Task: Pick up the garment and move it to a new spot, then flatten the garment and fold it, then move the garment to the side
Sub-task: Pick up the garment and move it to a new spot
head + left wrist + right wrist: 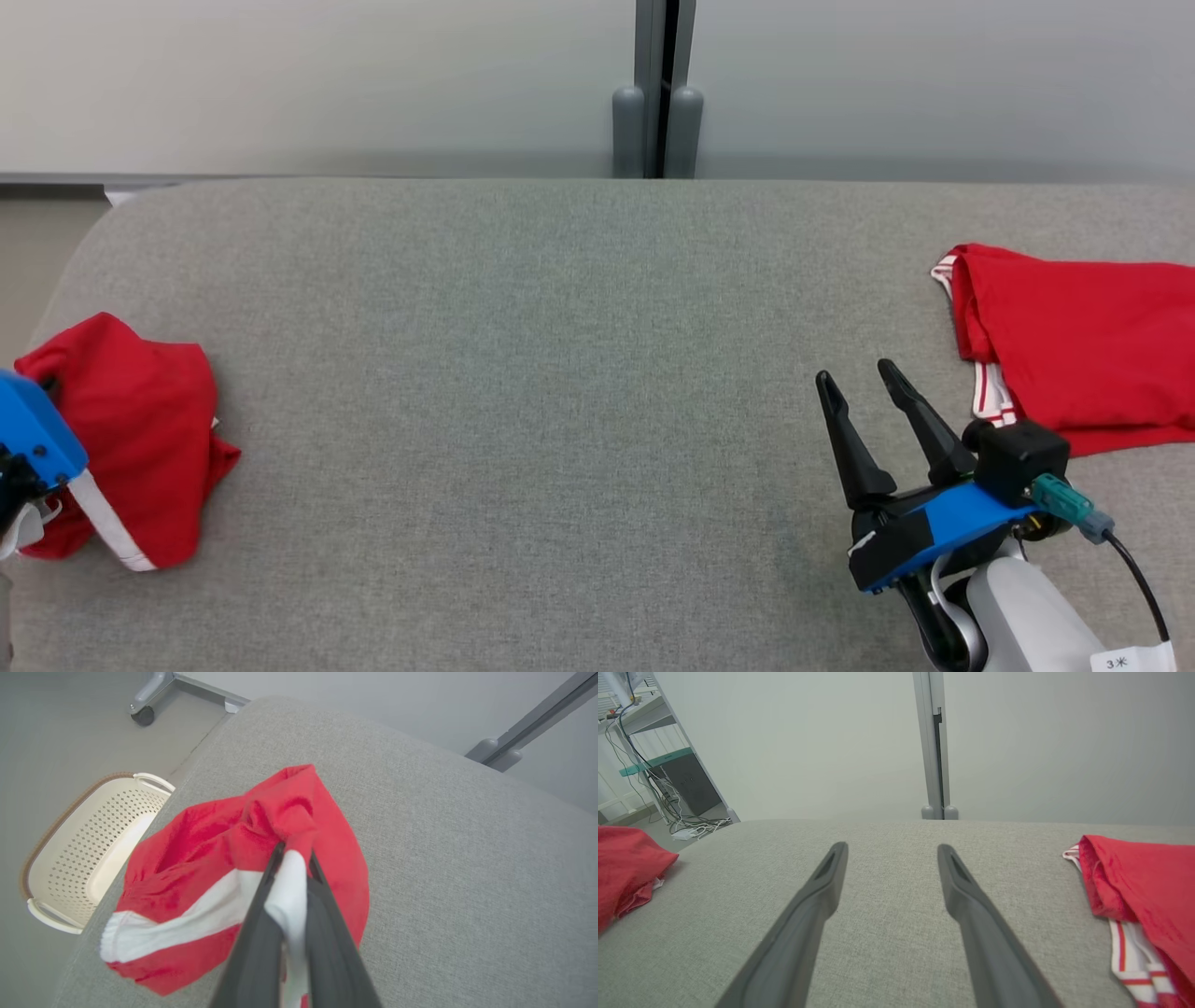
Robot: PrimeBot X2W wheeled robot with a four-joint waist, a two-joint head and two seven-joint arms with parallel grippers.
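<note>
Right gripper (854, 373): two long, tapered black fingers (845, 439) on a bright blue bracket (962, 523), with a chunky black box (1018, 457) and a teal plug (1060, 499) feeding a black cable (1139, 579). The forearm (1018, 607) is glossy white with a small label (1130, 661). Left gripper (295, 854) has the same blue shell (33, 429).

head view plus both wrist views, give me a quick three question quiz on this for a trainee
1. True or false: the right gripper is shut on the folded garment.
2. Which part of the crumpled garment sits between the fingers of the left gripper? A) a black strap B) a white band C) a button
3. In the left wrist view, what stands on the floor beside the table?

Key
1. False: it is open, over bare table, apart from the folded garment.
2. B
3. A pale basket with perforated walls.
</note>
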